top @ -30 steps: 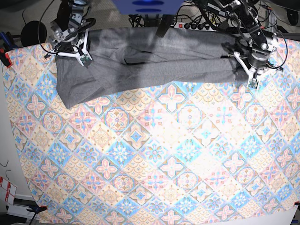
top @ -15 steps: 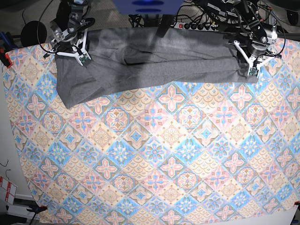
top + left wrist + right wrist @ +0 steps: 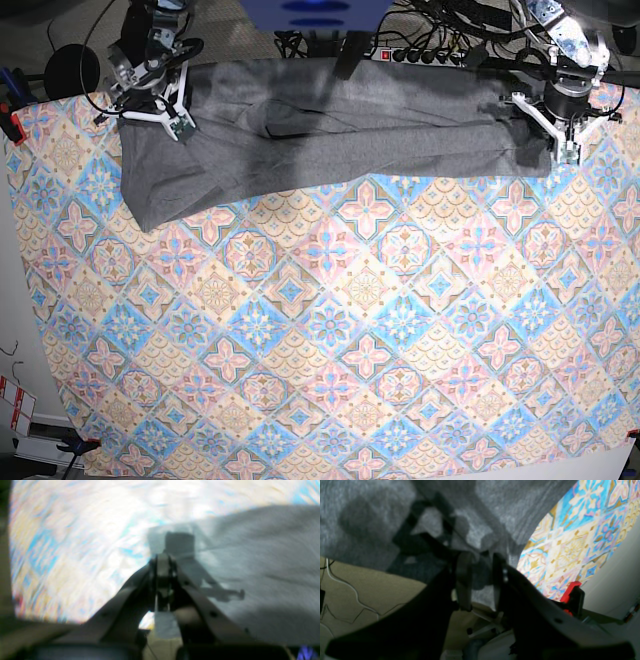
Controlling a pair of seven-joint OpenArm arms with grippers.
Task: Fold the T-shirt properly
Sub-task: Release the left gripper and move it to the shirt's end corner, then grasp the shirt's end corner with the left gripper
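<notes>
One T-shirt [image 3: 320, 125] lies on one patterned tablecloth [image 3: 330, 330]. Two claws show: the left claw [image 3: 566, 150] and the right claw [image 3: 178, 122]. Red clamps show.

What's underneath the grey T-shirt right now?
The T-shirt lies on the patterned tablecloth, near its far edge. Whatever else is beneath the shirt is hidden by the fabric.
</notes>
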